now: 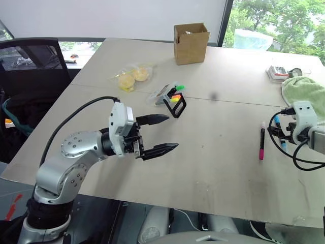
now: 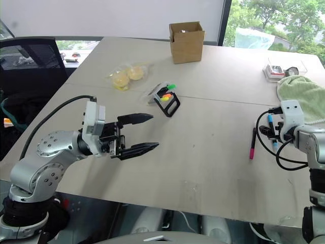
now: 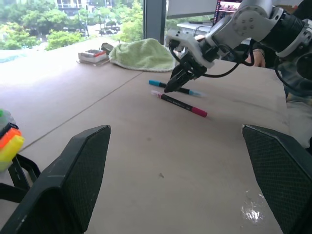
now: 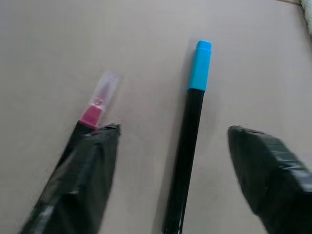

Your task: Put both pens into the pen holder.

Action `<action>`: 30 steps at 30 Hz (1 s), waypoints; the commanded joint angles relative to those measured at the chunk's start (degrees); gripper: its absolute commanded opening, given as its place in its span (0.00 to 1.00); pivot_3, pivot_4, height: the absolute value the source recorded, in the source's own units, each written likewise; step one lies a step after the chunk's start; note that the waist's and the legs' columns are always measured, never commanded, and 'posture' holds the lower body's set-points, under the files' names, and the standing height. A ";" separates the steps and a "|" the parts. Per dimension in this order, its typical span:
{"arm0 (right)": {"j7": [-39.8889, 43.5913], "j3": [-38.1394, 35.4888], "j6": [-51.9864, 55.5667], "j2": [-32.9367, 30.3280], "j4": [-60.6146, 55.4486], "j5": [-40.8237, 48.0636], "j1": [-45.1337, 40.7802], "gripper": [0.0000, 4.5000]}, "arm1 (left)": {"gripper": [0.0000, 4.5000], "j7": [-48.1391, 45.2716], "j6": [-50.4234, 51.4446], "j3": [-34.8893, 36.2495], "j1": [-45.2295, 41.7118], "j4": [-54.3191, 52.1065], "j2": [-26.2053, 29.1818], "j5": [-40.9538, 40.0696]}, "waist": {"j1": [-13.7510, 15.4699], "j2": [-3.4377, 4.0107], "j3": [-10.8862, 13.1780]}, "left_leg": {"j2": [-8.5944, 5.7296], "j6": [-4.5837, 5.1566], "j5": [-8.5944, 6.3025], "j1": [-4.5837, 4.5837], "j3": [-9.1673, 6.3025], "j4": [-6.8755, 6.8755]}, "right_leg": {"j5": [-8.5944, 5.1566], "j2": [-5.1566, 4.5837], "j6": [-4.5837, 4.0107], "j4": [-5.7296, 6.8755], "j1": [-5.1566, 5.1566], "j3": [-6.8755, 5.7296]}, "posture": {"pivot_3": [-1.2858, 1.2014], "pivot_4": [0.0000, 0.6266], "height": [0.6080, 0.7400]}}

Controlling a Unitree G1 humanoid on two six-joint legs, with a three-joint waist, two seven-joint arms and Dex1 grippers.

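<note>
Cardboard box [image 1: 191, 43] far behind pen holder [image 1: 171, 98]

A broad beige bench [image 1: 223, 152] fills the scene, a seam running across it from left to right. At the far left stands a black mesh office chair [image 1: 30, 61], and behind the bench a white wall [image 1: 127, 18] meets a dark window post [image 1: 227, 20]. Daylight comes through the window [image 1: 284, 20] at the far right, green trees beyond it.
</note>
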 commanded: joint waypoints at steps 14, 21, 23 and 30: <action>11.19 -20.01 4.35 6.12 -25.02 20.62 4.72 0.01 | 1.00 22.87 23.48 -0.02 -13.20 6.42 -10.56 -22.24 | -0.56 0.02 0.06 | 0.00 0.05 -0.03 0.09 -0.05 0.16 | 0.01 0.07 0.07 0.26 0.06 -0.01 | 0.52 0.24 1.00; 7.55 -17.72 6.49 14.75 -43.22 36.74 6.01 0.01 | 1.00 38.91 26.93 1.82 -19.32 15.19 -22.56 -37.01 | -1.09 -0.27 0.09 | 0.03 0.05 -0.03 0.14 -0.22 0.17 | 0.00 0.12 0.10 0.36 0.09 -0.10 | 0.52 0.24 1.00; 4.49 -15.15 6.05 17.56 -46.10 39.92 5.60 0.01 | 1.00 41.52 26.82 2.28 -20.75 16.89 -24.38 -39.23 | -1.10 -0.27 0.09 | -0.05 0.04 -0.02 0.15 -0.15 0.18 | 0.00 0.03 0.10 0.37 0.08 -0.04 | 0.52 0.24 1.00; -1.72 -9.87 3.64 18.65 -47.95 46.40 4.53 0.00 | 0.51 43.03 28.47 1.67 -22.56 17.53 -24.46 -42.37 | -1.23 -0.26 0.09 | -0.08 0.02 -0.01 0.16 -0.15 0.17 | 0.00 0.02 0.08 0.38 0.07 -0.04 | 0.52 0.24 1.00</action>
